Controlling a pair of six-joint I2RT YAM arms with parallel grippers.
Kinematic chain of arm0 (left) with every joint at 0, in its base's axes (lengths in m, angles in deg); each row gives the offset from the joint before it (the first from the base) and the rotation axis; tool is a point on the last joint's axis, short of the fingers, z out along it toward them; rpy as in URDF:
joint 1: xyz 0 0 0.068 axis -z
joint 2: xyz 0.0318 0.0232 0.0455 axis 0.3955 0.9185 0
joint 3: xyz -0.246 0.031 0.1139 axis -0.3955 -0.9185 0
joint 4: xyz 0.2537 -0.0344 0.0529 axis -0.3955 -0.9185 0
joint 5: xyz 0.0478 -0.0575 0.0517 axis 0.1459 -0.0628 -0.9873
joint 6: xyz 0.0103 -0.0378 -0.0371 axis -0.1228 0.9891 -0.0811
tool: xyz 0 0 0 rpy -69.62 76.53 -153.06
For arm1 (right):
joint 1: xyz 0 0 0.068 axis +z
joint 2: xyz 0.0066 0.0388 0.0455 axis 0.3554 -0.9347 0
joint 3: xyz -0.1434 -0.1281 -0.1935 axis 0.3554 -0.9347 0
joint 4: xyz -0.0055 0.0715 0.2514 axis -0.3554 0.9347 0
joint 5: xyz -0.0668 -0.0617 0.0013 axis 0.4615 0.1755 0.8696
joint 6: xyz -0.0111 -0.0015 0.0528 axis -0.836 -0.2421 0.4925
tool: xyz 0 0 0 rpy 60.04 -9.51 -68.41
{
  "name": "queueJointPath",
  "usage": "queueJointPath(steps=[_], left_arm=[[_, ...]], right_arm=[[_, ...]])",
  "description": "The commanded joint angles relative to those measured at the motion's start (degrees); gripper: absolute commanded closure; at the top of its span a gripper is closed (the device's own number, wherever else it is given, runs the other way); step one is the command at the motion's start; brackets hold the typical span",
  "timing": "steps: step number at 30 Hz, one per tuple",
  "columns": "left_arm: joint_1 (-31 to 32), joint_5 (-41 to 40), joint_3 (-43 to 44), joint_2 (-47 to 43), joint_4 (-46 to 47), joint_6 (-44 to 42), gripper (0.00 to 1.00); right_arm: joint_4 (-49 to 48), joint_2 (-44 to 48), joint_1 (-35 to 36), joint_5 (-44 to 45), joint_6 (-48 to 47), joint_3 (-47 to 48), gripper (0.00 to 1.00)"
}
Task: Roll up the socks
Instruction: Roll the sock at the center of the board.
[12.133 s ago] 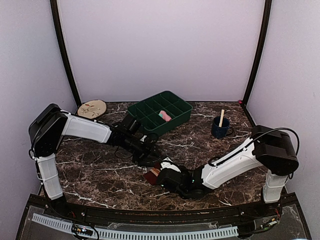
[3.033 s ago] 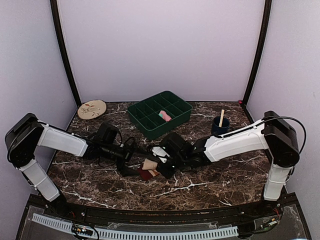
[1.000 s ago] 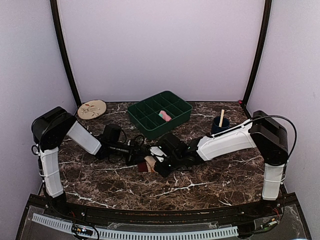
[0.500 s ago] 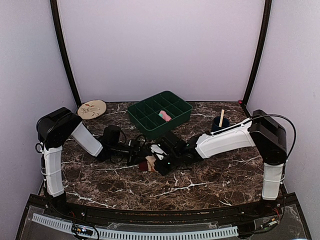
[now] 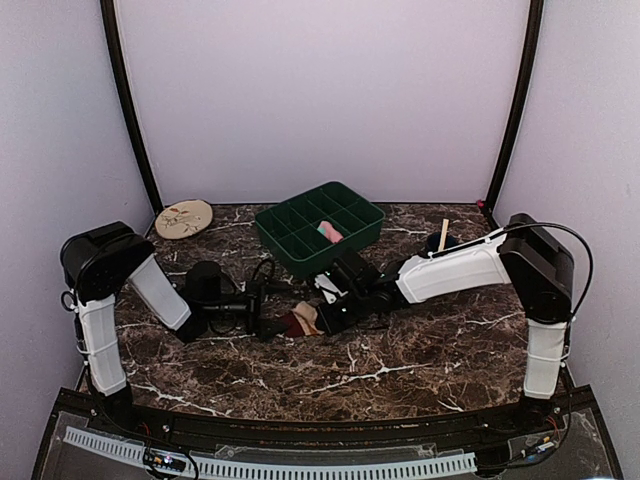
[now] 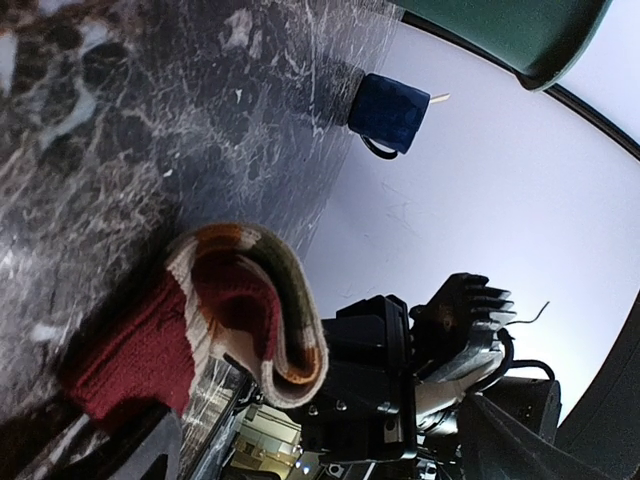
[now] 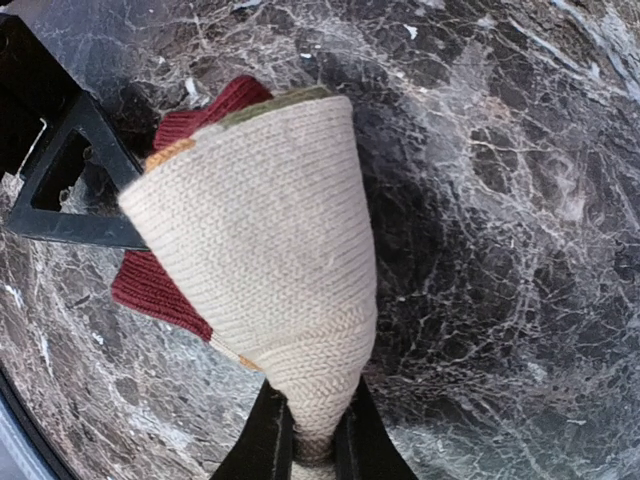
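The beige striped sock (image 7: pixel 262 240) is a loose roll on the marble, its maroon heel (image 6: pixel 130 350) and olive and orange bands showing at the open end. My right gripper (image 7: pixel 312 447) is shut on the roll's narrow beige end; in the top view it (image 5: pixel 320 316) sits just right of the sock (image 5: pixel 300 320). My left gripper (image 5: pixel 268 322) stands open just left of the roll, one black finger (image 7: pixel 60 195) reaching into the sock's fold. The pink sock (image 5: pixel 328 232) lies in a compartment of the green tray (image 5: pixel 290 245).
A dark blue mug (image 5: pixel 439 256) with a wooden stick stands at the right rear. A round beige disc (image 5: pixel 183 217) lies at the back left. The tray sits just behind both grippers. The table's near edge runs along the front.
My left gripper has opened, let go of the sock roll and drawn back to the left. The right gripper still holds the roll and has shifted slightly back and left.
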Motion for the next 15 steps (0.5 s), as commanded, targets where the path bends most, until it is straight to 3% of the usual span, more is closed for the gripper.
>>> queueJointPath(steps=[1, 9, 15], left_arm=[[1.3, -5.8, -3.6, -0.6, -5.3, 0.7, 0.01], [7.0, -11.4, -4.4, -1.4, -10.3, 1.5, 0.01], [8.8, -16.8, -3.7, -9.5, -28.5, -8.1, 0.01]], right_arm=[[0.3, -0.4, -0.1, -1.5, 1.8, 2.3, 0.95], [2.1, -0.9, 0.2, 2.1, 1.4, 3.4, 0.96], [2.8, -0.8, 1.0, 8.5, 1.0, 2.7, 0.97]])
